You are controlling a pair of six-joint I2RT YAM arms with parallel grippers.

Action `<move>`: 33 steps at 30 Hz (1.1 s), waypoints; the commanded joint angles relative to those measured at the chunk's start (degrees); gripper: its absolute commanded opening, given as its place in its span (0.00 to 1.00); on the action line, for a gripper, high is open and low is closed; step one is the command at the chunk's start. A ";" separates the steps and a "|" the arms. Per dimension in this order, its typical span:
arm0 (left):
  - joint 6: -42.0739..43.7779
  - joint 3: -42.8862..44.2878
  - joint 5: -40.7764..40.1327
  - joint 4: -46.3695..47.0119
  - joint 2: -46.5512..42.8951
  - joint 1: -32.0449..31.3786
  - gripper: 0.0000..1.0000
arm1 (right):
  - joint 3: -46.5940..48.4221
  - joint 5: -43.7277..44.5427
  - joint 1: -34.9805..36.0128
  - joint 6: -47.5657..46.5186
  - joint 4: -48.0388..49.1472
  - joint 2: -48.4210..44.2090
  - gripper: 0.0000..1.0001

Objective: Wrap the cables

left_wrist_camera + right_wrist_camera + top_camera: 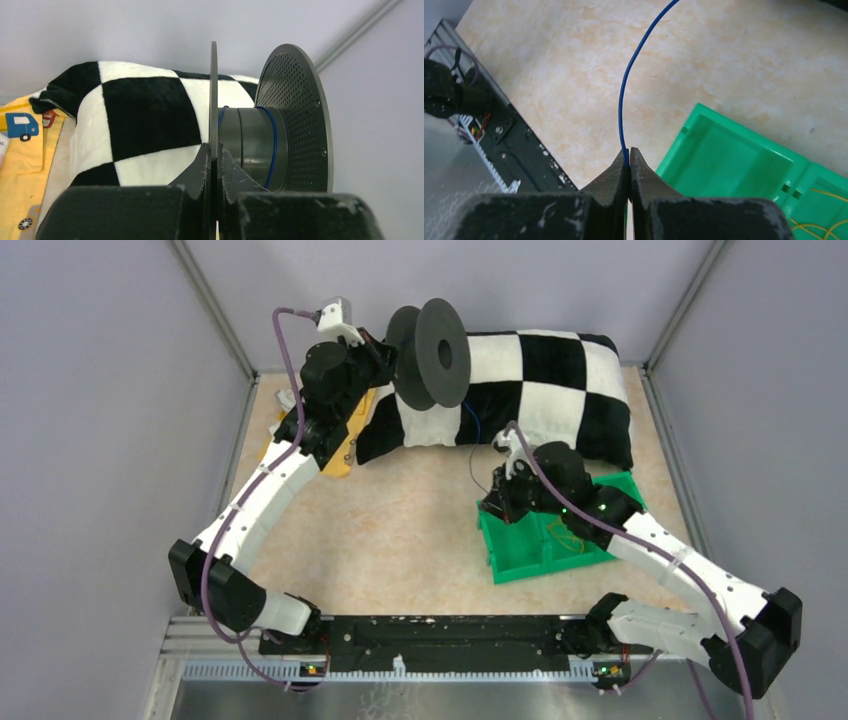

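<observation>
My left tool is clamped on the spool by its flange, holding it aloft. My right tool, below and right of the spool, pinches the cable. I judge winding is the step in hand: next I must carry the cable round the spool, taut.

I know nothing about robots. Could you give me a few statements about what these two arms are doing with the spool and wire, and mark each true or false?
1. The left gripper is clamped on a flange of the black spool. True.
2. The spool lies flat on one flange. False: it is held up on edge, near the checkered cushion.
3. The right gripper pinches the thin blue wire. True.
4. Wire covers the whole spool core. False: only a few turns show; most of the core is bare.
</observation>
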 commanded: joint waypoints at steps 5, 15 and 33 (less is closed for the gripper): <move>-6.32 -0.53 -8.73 11.59 0.85 -0.09 0.00 | 14.37 1.20 11.10 -6.65 -6.83 7.04 0.00; 7.80 -1.63 -8.56 11.44 2.63 -6.09 0.00 | 27.31 0.06 11.21 -13.33 -7.30 10.32 0.00; 27.60 -6.87 10.77 8.05 -0.53 -9.09 0.00 | 28.03 8.43 1.29 -15.06 -1.05 7.33 0.01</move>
